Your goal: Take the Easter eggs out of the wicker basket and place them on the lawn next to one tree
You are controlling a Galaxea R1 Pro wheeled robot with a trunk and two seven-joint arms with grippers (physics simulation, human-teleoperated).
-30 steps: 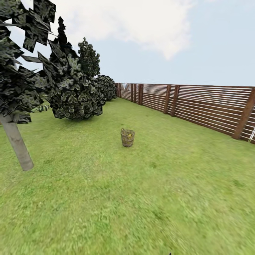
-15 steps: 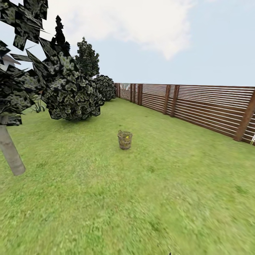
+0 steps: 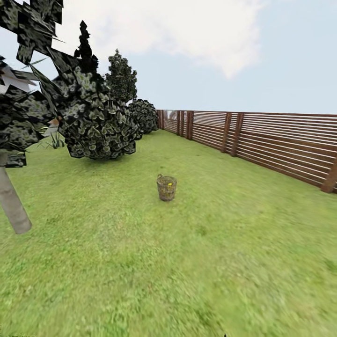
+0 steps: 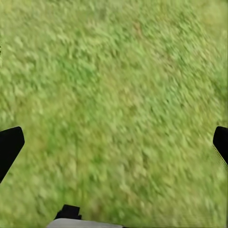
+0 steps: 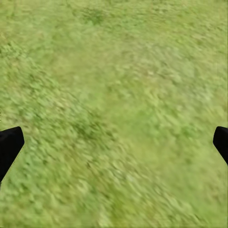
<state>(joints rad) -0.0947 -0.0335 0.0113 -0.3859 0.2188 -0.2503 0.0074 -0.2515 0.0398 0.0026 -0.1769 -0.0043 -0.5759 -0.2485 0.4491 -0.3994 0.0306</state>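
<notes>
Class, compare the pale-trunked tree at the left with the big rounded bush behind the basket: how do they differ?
The tree shows a bare, pale, leaning trunk; the bush has foliage down to the lawn. The tree is nearer the camera; the bush lies beyond the wicker basket. Both have dark, jagged leaves.

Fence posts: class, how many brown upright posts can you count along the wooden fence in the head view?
About 7: paired posts at the far end, another pair midway, one at the right edge. Farther ones may be hidden.
</notes>
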